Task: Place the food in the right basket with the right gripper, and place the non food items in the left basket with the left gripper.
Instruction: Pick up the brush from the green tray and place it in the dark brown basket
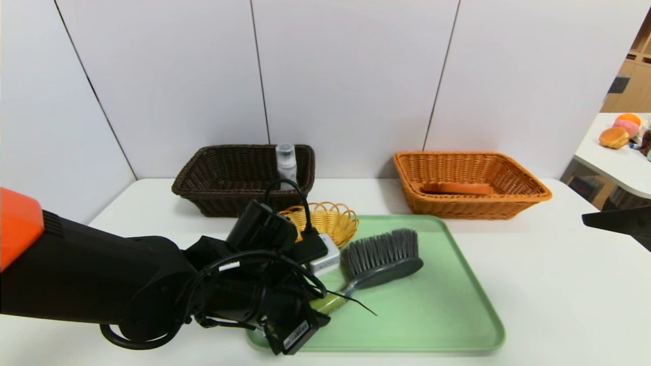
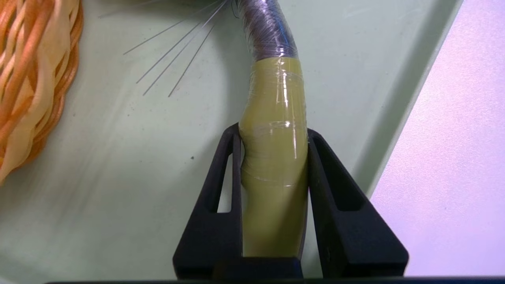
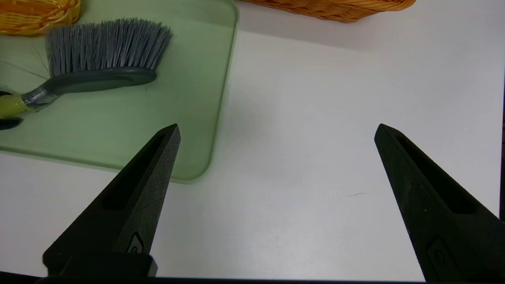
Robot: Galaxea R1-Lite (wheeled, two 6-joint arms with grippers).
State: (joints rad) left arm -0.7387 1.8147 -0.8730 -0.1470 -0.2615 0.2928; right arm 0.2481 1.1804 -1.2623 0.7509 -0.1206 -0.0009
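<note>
A grey brush (image 1: 384, 254) with a yellow-green handle (image 2: 276, 90) lies on the green tray (image 1: 447, 315). My left gripper (image 2: 273, 132) is shut on that handle near the tray's front left, one finger pressed on each side. My wrist hides the grip in the head view. The dark brown left basket (image 1: 239, 178) holds a clear bottle (image 1: 286, 161). The orange right basket (image 1: 473, 201) holds a long orange-brown food item (image 1: 460, 188). My right gripper (image 3: 277, 127) hangs open over bare table to the right of the tray, with nothing between its fingers.
A small yellow wicker basket (image 1: 328, 219) stands at the tray's back left, next to the brush head. The small white box (image 1: 328, 260) is the camera on my left wrist. White wall panels stand behind the baskets. A side table with toys (image 1: 618, 136) is far right.
</note>
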